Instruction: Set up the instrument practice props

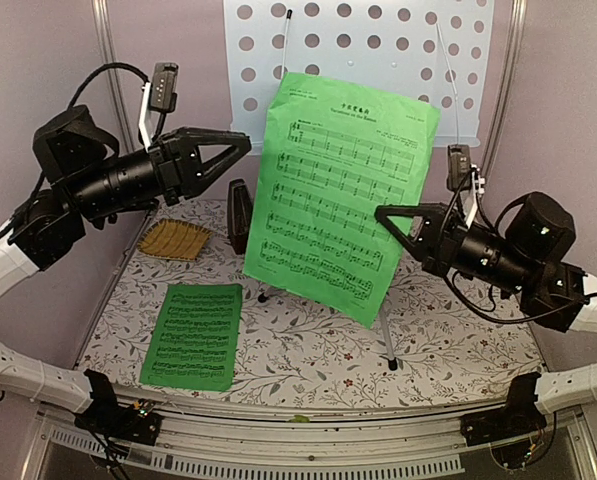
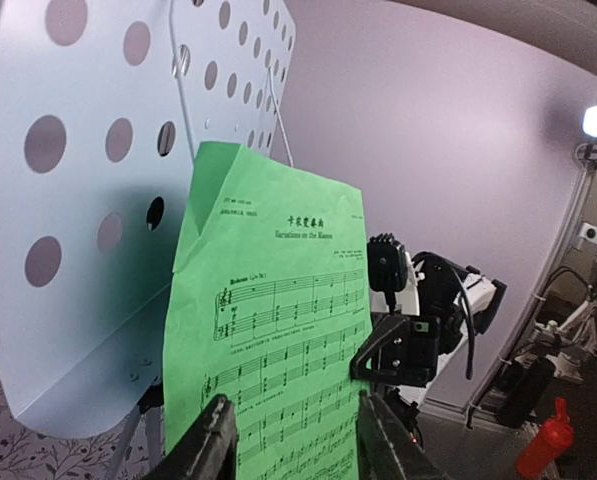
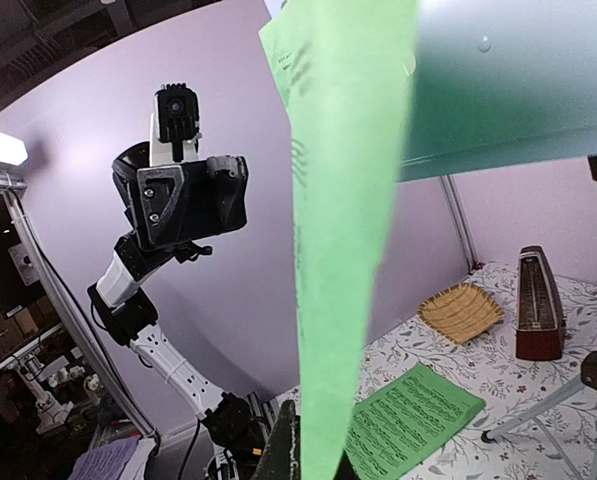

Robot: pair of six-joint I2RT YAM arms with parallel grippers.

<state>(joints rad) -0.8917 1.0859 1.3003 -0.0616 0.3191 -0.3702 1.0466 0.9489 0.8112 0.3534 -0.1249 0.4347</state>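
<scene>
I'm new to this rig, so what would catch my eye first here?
A bright green music sheet is held up mid-scene before the pale blue stand, pinched at its right edge by the right pincer. A second green sheet lies flat front-left on the flowered table.

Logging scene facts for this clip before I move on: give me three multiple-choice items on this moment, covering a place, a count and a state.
1. Where does the metronome stand?
A. on the table, between the straw mat and the upright green sheet
B. lying at the table's near edge
C. on the floor

2. How many green music sheets show?
A. one
B. two
C. four

3. What is the right gripper doing?
A. hanging open over the mat
B. shut on the upright sheet's edge
C. shut on the metronome

Key:
1 A, the top view shows it there.
2 B, one upright, plus the flat green sheet.
3 B, the right wrist view shows the sheet edge-on between its fingers.
</scene>
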